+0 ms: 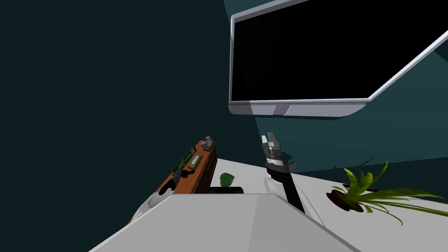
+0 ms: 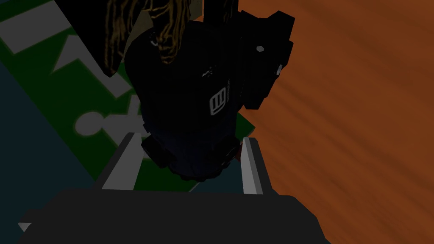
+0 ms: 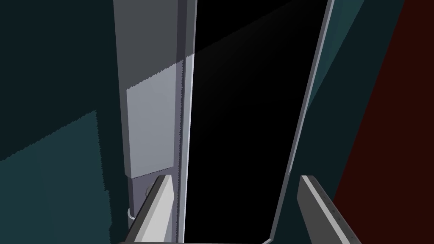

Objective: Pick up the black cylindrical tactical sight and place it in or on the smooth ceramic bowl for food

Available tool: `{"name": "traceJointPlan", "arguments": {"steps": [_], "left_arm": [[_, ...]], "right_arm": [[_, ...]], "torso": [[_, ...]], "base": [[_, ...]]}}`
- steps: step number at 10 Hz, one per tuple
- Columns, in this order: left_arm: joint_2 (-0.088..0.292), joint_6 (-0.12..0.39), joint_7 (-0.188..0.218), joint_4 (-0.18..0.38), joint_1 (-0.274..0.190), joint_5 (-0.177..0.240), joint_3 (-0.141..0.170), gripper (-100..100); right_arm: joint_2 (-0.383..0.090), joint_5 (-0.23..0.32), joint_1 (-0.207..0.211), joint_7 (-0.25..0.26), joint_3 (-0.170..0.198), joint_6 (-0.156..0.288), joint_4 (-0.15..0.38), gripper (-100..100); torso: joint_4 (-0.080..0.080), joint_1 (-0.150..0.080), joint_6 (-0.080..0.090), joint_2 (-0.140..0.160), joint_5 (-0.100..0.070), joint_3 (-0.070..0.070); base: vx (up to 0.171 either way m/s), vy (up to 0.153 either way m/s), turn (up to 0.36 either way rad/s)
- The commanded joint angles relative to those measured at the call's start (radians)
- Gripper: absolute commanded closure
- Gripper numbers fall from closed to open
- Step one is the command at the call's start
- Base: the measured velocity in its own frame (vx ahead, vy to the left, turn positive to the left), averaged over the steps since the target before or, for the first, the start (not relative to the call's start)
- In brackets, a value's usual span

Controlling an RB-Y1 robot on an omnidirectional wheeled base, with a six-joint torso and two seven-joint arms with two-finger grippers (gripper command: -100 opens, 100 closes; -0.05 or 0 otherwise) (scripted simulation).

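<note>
Grasping is the step in hand: the left gripper [image 2: 190,137] pinches the sight [image 2: 190,93] by its sides, over an orange top [image 2: 360,127] and a green sign [image 2: 46,110]. Next, I judge, comes a straight lift, then finding the bowl. The right gripper [image 1: 270,139] hangs spread.

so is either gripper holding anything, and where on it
left gripper is shut on the black sight, fingers pressing the sides of its near end; right gripper open, empty

The left pincer [image 2: 190,137], on a dark box [image 2: 169,216], and right pincer [image 3: 235,178] each have 2 light grey blade-like fingers [image 2: 121,163].
</note>
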Motion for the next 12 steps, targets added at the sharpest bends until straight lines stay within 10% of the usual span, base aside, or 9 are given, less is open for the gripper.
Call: {"name": "traceJointPlan", "arguments": {"steps": [1, 2, 3, 4, 6, 7, 8, 12], "left_arm": [[0.0, 0.0, 0.0, 0.0, 0.0, 0.0, 0.0, 100], [0.0, 0.0, 0.0, 0.0, 0.0, 0.0, 0.0, 100], [0.0, 0.0, 0.0, 0.0, 0.0, 0.0, 0.0, 0], [0.014, 0.022, 0.007, -0.031, 0.008, 0.009, -0.005, 100], [0.022, 0.034, 0.011, -0.052, 0.016, 0.015, -0.009, 100], [0.023, 0.039, 0.013, -0.054, 0.016, 0.016, -0.01, 0], [0.061, 0.031, 0.023, -0.093, 0.033, 0.033, 0.001, 100], [0.102, 0.021, 0.039, -0.143, 0.065, 0.064, 0.006, 100]], "right_arm": [[0.0, 0.0, 0.0, 0.0, 0.0, 0.0, 0.0, 0], [0.0, 0.0, 0.0, 0.0, 0.0, 0.0, 0.0, 0], [0.0, 0.0, 0.0, 0.0, 0.0, 0.0, 0.0, 0], [0.0, 0.0, 0.0, 0.0, 0.0, 0.0, 0.0, 0], [0.0, 0.0, 0.0, 0.0, 0.0, 0.0, 0.0, 0], [0.0, 0.0, 0.0, 0.0, 0.0, 0.0, 0.0, 0], [0.0, 0.0, 0.0, 0.0, 0.0, 0.0, 0.0, 0], [0.0, 0.0, 0.0, 0.0, 0.0, 0.0, 0.0, 0]], "torso": [[0.0, 0.0, 0.0, 0.0, 0.0, 0.0], [0.0, 0.0, 0.0, 0.0, 0.0, 0.0], [0.0, 0.0, 0.0, 0.001, 0.0, 0.0], [0.0, 0.0, 0.0, 0.001, -0.001, 0.001], [0.002, -0.006, 0.0, 0.007, -0.002, 0.004], [0.002, -0.005, -0.001, 0.006, -0.002, 0.004], [0.002, -0.003, 0.0, 0.004, -0.002, 0.003], [0.004, -0.002, -0.003, 0.016, -0.003, 0.01]], "base": [[0.0, 0.0, 0.0], [0.0, 0.0, 0.0], [0.0, 0.0, 0.0], [-0.054, -0.036, -0.04], [-0.074, -0.053, -0.023], [-0.008, -0.007, 0.004], [-0.132, -0.042, 0.026], [-0.151, -0.007, 0.013]]}}
